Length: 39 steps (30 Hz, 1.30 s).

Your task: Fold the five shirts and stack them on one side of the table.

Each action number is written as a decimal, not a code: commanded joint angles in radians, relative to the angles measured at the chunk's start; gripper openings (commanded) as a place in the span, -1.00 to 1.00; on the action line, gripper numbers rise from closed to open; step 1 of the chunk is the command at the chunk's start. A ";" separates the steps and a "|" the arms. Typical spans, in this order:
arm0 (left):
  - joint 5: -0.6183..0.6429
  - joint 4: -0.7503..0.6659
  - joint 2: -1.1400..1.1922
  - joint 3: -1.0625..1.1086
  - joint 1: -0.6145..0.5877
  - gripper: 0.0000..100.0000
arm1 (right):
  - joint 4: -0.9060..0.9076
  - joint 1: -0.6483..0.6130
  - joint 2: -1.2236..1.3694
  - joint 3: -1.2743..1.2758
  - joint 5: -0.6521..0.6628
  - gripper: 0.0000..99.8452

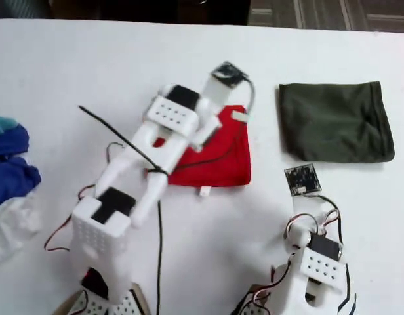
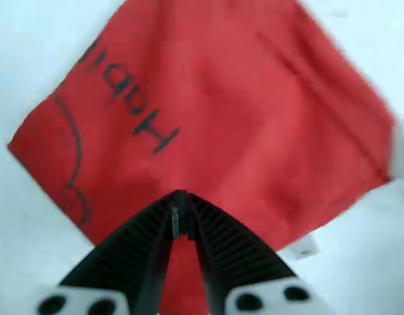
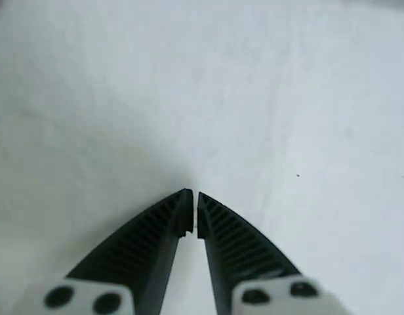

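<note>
Closest to the overhead lens is the left arm (image 1: 133, 164), raised and stretched from the near edge out over the red shirt (image 1: 222, 164), which lies folded into a compact square in the middle of the table (image 1: 90, 59). The left pincer (image 2: 179, 200) hangs above the red cloth with its tips pressed together and nothing between them that I can make out; probably it is placed there to smooth the fold or to pick a corner for lifting. To the right, and a little farther back, the green shirt (image 1: 336, 121) lies folded flat, apart from the red one. It looks like the foot of the stack, so the red shirt likely belongs on top of it next. The right arm (image 1: 317, 262) sits tucked at the near right, apparently out of the way, and the right pincer (image 3: 194, 203) is closed to a hairline gap over bare table, holding nothing. At the left edge a blue shirt (image 1: 12, 164) and a white shirt (image 1: 15, 223) lie in an unfolded heap, awaiting their turn.
</note>
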 commanded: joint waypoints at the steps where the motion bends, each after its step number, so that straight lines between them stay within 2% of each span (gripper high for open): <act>1: -0.012 -0.052 -0.011 0.065 -0.041 -0.95 | -0.016 0.002 -0.022 -0.005 0.003 -0.96; 7: -0.009 -0.219 -0.012 0.237 -0.020 -0.95 | -0.016 0.002 -0.022 -0.005 0.003 -0.96; 10: -0.009 -0.256 -0.012 0.280 0.012 -0.95 | -0.016 0.002 -0.022 -0.005 0.003 -0.96; 14: -0.005 -0.235 -0.040 0.263 0.023 -0.95 | -0.016 0.002 -0.022 -0.005 0.003 -0.96; 22: -0.009 -0.014 -0.209 0.081 -0.040 -0.94 | -0.018 0.002 -0.022 -0.005 0.003 -0.96; 26: -0.009 0.077 -0.229 0.030 -0.117 -0.81 | -0.025 0.012 -0.022 -0.014 -0.081 -0.96; 29: -0.011 0.158 -0.239 0.035 -0.216 -0.69 | -0.031 0.004 -0.019 -0.052 -0.086 -0.96; 32: -0.017 0.216 -0.284 0.039 -0.339 -0.69 | -0.028 0.002 -0.013 -0.137 -0.092 -0.96; 36: -0.124 0.209 -0.457 0.159 -0.476 -0.69 | 0.053 -0.033 -0.012 -0.334 -0.094 -0.96; 39: -0.193 0.132 -0.620 0.371 -0.559 -0.69 | 0.142 -0.127 -0.010 -0.488 -0.094 -0.96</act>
